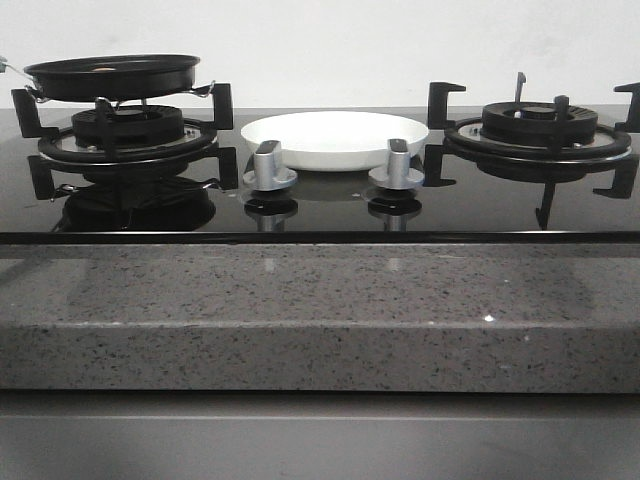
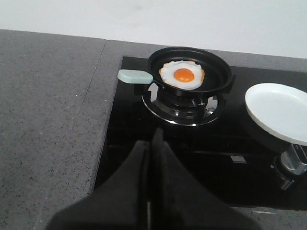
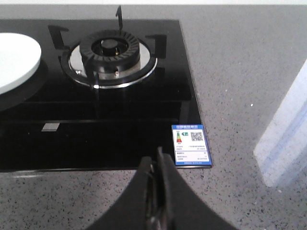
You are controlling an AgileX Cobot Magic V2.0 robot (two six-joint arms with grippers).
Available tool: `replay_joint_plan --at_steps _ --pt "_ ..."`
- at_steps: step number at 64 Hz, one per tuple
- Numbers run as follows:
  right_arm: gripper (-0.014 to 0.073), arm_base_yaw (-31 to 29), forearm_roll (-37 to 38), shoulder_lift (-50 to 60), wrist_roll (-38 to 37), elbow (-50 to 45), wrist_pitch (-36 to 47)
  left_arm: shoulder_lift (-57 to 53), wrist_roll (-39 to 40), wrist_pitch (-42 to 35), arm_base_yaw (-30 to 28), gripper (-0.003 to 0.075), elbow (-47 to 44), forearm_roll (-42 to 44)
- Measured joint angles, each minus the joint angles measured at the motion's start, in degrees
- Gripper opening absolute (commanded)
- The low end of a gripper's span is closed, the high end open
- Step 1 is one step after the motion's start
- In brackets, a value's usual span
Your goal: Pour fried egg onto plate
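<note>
Left wrist view shows the fried egg (image 2: 182, 75), judged light and slippery, loose in the black pan (image 2: 190, 71), best gripped by its pale handle (image 2: 135, 76); both pincers, left (image 2: 152, 143) and right (image 3: 158, 160), are closed and empty.

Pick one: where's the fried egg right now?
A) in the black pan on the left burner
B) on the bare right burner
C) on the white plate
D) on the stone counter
A: the left wrist view shows the fried egg lying in the black pan over the left burner, while the plate beside it is bare.
</note>
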State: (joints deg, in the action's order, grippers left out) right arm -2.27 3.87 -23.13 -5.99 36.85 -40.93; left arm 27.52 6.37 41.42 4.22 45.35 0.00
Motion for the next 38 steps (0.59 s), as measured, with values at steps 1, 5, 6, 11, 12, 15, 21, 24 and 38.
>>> replay_joint_plan --at_steps 1,5,6,11,12,15,21,24,38 --pt "-0.007 0.0 0.0 0.0 0.0 -0.05 0.0 0.14 0.0 0.0 0.0 -0.0019 0.0 0.0" --pt "-0.0066 0.0 0.0 -0.1 0.0 -0.28 0.0 0.91 0.0 0.09 0.0 -0.0015 0.0 0.0" --pt "-0.0063 0.0 0.0 -0.1 0.0 -0.38 0.0 1.08 0.0 0.28 0.0 -0.0012 0.0 0.0" --pt "0.0009 0.0 0.0 -0.1 0.0 -0.38 0.0 1.94 0.0 0.65 0.0 0.0063 0.0 0.0" --pt "0.0042 0.0 0.0 -0.1 0.0 -0.38 0.0 2.08 0.0 0.78 0.0 0.0084 0.0 0.0" --pt "0.014 0.0 0.0 -0.1 0.0 -0.38 0.0 2.48 0.0 0.91 0.0 0.0175 0.0 0.0" --pt "0.0356 0.0 0.0 -0.1 0.0 -0.38 0.0 3.21 0.0 1.01 0.0 0.0384 0.0 0.0" --pt "0.0424 0.0 0.0 -0.1 0.0 -0.38 0.0 3.46 0.0 1.01 0.0 0.0458 0.0 0.0" --pt "0.0484 0.0 -1.15 -0.69 0.0 -0.08 0.18 3.44 -0.94 1.14 0.0 0.0491 0.0 0.0"
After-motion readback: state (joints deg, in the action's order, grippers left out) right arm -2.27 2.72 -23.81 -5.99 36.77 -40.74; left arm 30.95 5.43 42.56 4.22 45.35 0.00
